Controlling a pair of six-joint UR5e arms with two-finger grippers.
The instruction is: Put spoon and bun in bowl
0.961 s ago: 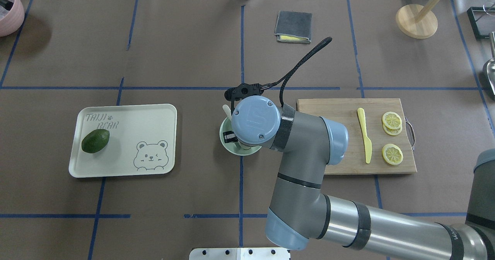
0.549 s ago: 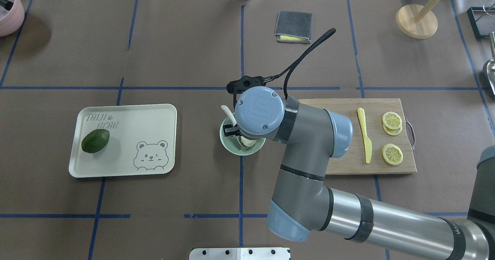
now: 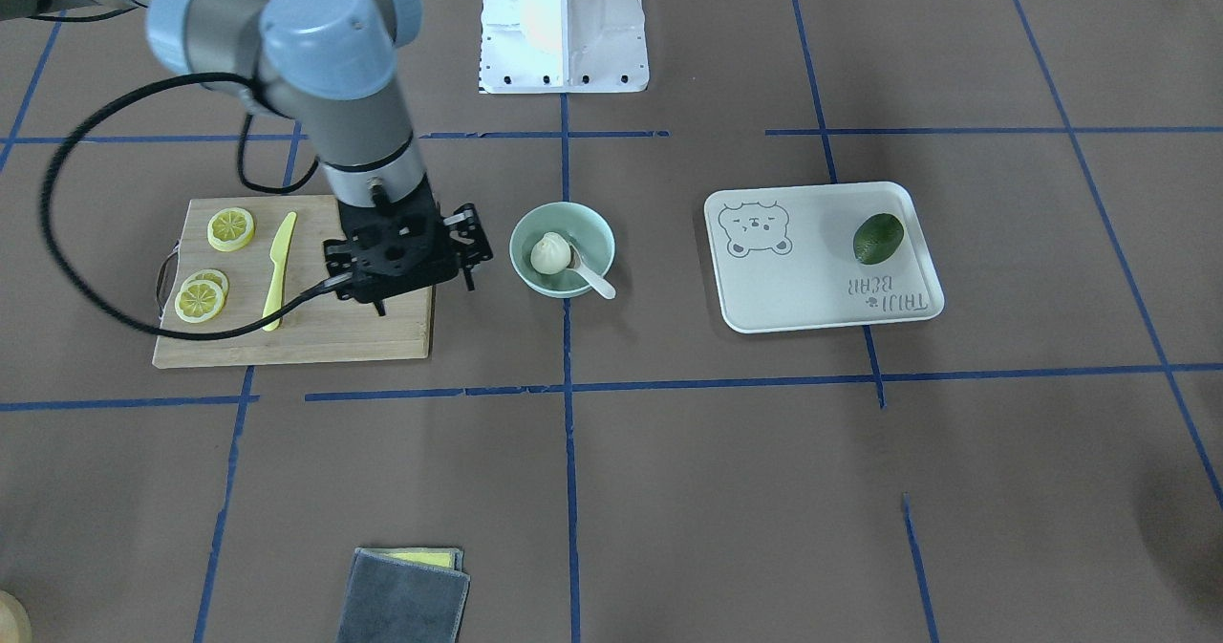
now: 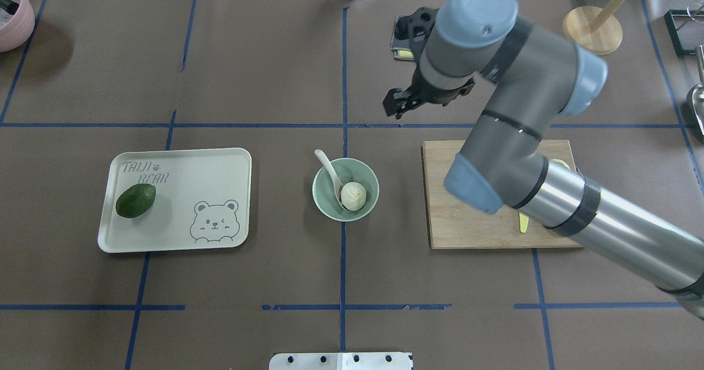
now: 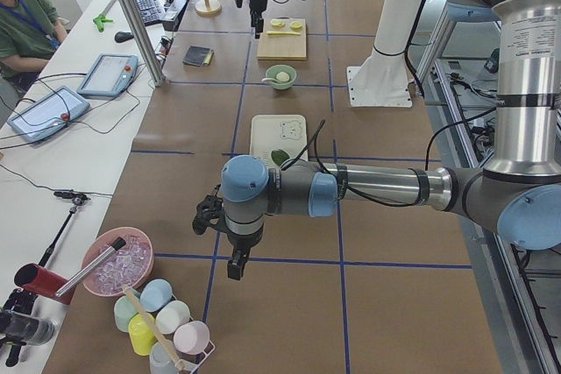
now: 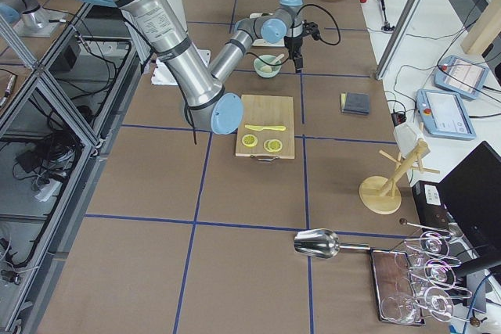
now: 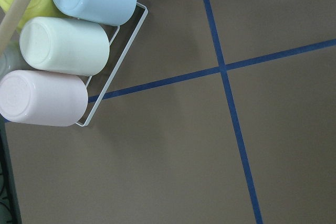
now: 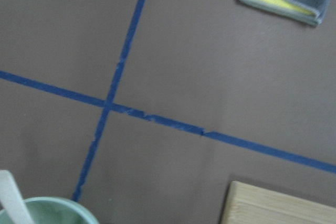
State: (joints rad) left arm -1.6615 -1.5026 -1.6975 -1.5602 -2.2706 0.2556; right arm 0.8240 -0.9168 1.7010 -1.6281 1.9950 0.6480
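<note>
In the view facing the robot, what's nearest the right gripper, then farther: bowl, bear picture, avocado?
1. Bowl, mid-table, beside the right gripper.
2. Bear picture, on the tray's end nearer the bowl.
3. Avocado, on the tray's far end.

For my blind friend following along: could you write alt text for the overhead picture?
A pale green bowl in the middle holds a white bun and a spoon, its handle leaning over the rim. The robot's right gripper hangs empty beyond it; a tray with an avocado lies left, a wooden board right.
</note>
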